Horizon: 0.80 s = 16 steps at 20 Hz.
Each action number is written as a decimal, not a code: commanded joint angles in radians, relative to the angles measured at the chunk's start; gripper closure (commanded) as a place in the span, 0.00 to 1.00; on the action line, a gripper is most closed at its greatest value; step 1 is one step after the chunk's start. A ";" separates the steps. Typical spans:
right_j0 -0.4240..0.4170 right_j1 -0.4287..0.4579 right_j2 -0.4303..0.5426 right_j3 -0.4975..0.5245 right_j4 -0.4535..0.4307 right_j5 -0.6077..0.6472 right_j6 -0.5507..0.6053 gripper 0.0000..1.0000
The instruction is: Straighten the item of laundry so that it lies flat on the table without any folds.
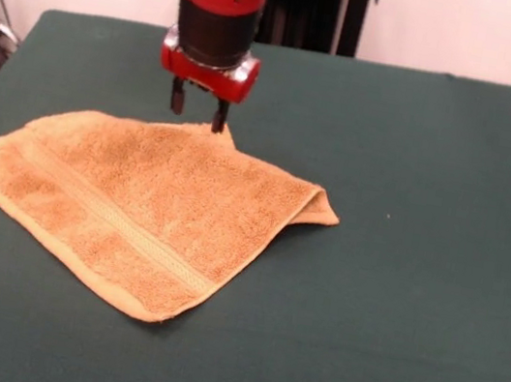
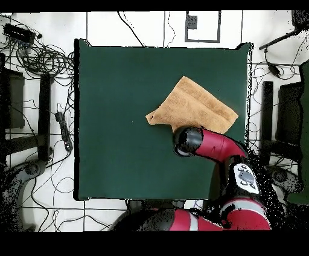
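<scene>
The orange-tan towel [image 1: 148,215] lies on the dark green table [image 1: 384,301], left of centre in the front view. It is folded over on itself, with a doubled layer showing at its right corner and a woven band running near its front edge. My gripper [image 1: 197,111] hangs just above the towel's far corner, its two dark fingers fully open and holding nothing. In the overhead view the towel [image 2: 194,107] lies toward the table's [image 2: 121,145] right side, and the arm's wrist [image 2: 188,140] covers the gripper and the towel's nearest edge.
The red and black arm [image 2: 220,148] reaches in from the base over the table's right part. Cables and stands [image 2: 42,66] lie on the floor round the table.
</scene>
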 commanded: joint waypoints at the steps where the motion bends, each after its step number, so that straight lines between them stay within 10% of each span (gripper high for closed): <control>1: 0.055 -0.034 0.052 0.032 0.081 0.079 0.215 0.00; 16: 0.037 0.101 0.051 0.038 0.090 -0.083 0.223 0.00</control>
